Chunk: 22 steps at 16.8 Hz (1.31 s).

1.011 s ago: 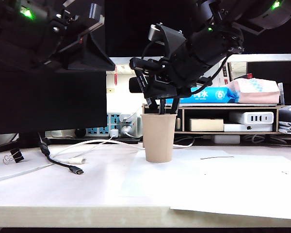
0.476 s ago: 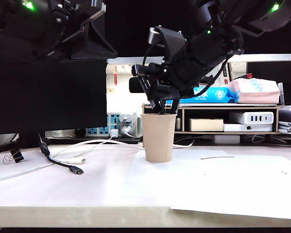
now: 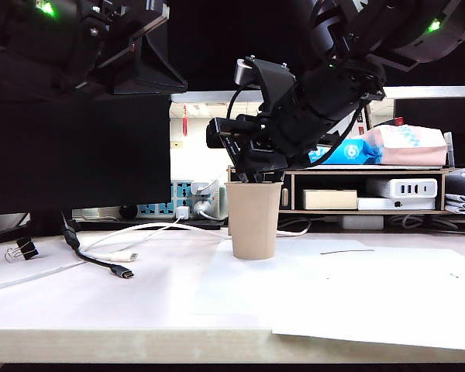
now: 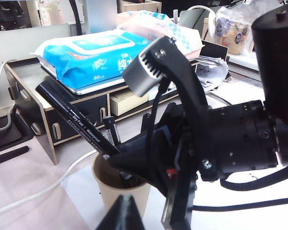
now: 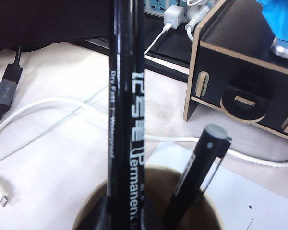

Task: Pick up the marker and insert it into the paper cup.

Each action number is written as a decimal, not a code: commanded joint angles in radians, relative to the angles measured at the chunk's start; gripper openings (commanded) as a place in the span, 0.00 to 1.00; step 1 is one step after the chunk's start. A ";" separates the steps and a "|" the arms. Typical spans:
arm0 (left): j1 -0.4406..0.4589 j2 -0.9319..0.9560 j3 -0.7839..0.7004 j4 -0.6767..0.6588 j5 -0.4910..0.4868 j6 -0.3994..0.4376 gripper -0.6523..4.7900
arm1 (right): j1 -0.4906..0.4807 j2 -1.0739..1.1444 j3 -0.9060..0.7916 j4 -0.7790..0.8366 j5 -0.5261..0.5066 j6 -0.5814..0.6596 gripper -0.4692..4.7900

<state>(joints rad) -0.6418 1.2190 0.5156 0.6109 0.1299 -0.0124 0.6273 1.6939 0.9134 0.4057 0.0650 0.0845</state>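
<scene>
The marker (image 5: 125, 120) is a thick black barrel with white lettering running along it, tilted, its lower end already inside the mouth of the paper cup (image 3: 253, 221). The right end effector (image 3: 256, 172) sits right at the cup's rim and is clamped on the marker; in the left wrist view the barrel (image 4: 77, 117) slants up and away from the black fingers (image 4: 134, 160) that hold it. The cup is plain tan, tapered, upright on the surface (image 3: 139, 302), with 2 sheets of white paper (image 3: 372, 294) spread beside and partly under it.

A second black pen (image 5: 199, 172) with a grey flat top already stands in the cup, leaning just beside the marker and crowding the opening.

Behind the cup stands a wooden shelf unit (image 3: 364, 190) carrying a blue wipes pack (image 4: 93, 52). Left of the cup, a white cable (image 3: 139, 232) and a black cable (image 3: 97, 260) trail over the surface, and a binder clip (image 3: 22, 249) lies near the edge.

The left end effector (image 4: 124, 215) hangs high on the left, well apart from the cup; only its dark tips show at the frame edge, close together, and whether they are fully closed I cannot tell.
</scene>
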 commanded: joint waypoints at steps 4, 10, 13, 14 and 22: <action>0.002 -0.002 0.005 0.028 0.001 0.005 0.11 | 0.000 -0.002 0.004 -0.001 0.008 -0.003 0.24; 0.002 -0.002 0.005 0.027 0.001 0.005 0.11 | 0.000 -0.002 0.004 -0.021 0.012 -0.003 0.24; 0.002 -0.002 0.005 0.027 0.001 0.005 0.11 | 0.000 -0.002 0.004 -0.021 0.012 -0.004 0.25; 0.002 -0.002 0.005 0.027 0.001 0.005 0.11 | 0.000 -0.002 0.004 -0.021 0.012 -0.004 0.25; 0.002 -0.002 0.005 0.026 0.001 0.005 0.11 | 0.000 -0.002 0.004 -0.019 0.012 -0.004 0.30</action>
<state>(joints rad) -0.6415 1.2190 0.5156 0.6182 0.1299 -0.0120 0.6266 1.6939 0.9142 0.3756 0.0711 0.0841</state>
